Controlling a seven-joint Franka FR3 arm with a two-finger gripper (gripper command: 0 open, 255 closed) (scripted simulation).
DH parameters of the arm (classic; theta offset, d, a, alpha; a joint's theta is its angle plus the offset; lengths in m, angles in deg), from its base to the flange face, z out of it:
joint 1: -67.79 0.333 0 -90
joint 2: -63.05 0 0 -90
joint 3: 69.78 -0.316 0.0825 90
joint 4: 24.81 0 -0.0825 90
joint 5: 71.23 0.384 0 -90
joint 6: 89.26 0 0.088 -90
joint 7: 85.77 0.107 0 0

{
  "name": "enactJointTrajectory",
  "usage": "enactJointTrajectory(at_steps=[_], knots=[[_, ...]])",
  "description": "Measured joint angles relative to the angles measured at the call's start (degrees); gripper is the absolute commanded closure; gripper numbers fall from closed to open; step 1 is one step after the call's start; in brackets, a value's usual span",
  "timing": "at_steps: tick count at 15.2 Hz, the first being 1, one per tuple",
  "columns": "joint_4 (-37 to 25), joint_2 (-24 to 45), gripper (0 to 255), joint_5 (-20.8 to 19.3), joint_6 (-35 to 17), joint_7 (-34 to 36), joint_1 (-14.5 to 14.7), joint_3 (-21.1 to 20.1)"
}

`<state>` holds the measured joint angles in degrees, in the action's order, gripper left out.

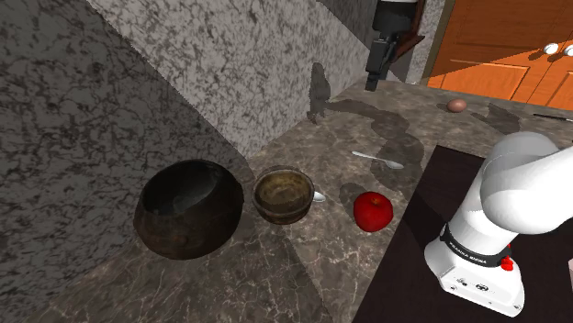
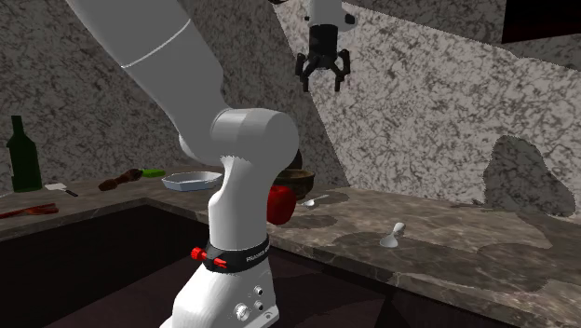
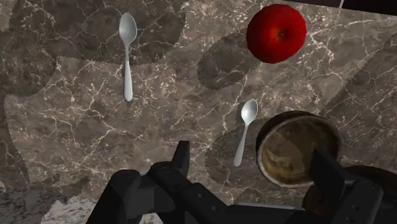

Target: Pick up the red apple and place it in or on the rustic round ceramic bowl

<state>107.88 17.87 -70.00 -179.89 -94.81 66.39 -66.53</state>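
Observation:
The red apple [image 1: 373,211] [image 3: 276,33] lies on the dark marble counter [image 1: 303,266], near the stand's edge. To its left in the shoulder view stands a small round brown bowl [image 1: 284,194] [image 3: 298,149], upright and empty. My gripper [image 1: 375,81] [image 2: 322,80] [image 3: 253,165] hangs open high above the counter, holding nothing. In the wrist view the bowl sits just by one fingertip [image 3: 324,167], and the apple lies farther out beyond it. In the second exterior view the arm partly hides the apple [image 2: 280,203], with the bowl [image 2: 300,179] behind it.
A large dark round bowl [image 1: 190,208] stands left of the brown one. Two spoons [image 3: 127,54] [image 3: 245,130] lie on the counter, one beside the brown bowl. An egg [image 1: 456,105] lies far back. A green bottle [image 2: 23,154] and white dish [image 2: 191,181] stand beyond. A speckled wall [image 1: 184,73] borders the counter.

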Motion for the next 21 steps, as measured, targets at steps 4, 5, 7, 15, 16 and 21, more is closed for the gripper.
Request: enactJointTrajectory(at_steps=[4,5,7,15,16,21], knots=[[5.16,-2.74,0,1.35,-1.62,8.06,-3.06,-2.11],[7.22,-3.86,0,2.11,-2.22,11.91,-4.39,-3.16],[11.48,-6.54,0,3.9,-3.09,19.91,-7.08,-5.45],[27.62,-17.07,0,15.36,-6.33,53.24,-15.47,-17.24],[28.97,-17.72,0,17.5,-6.86,57.74,-16.06,-19.35],[35.38,-21.61,0,28.86,-8.75,79.39,-17.25,-29.61]])
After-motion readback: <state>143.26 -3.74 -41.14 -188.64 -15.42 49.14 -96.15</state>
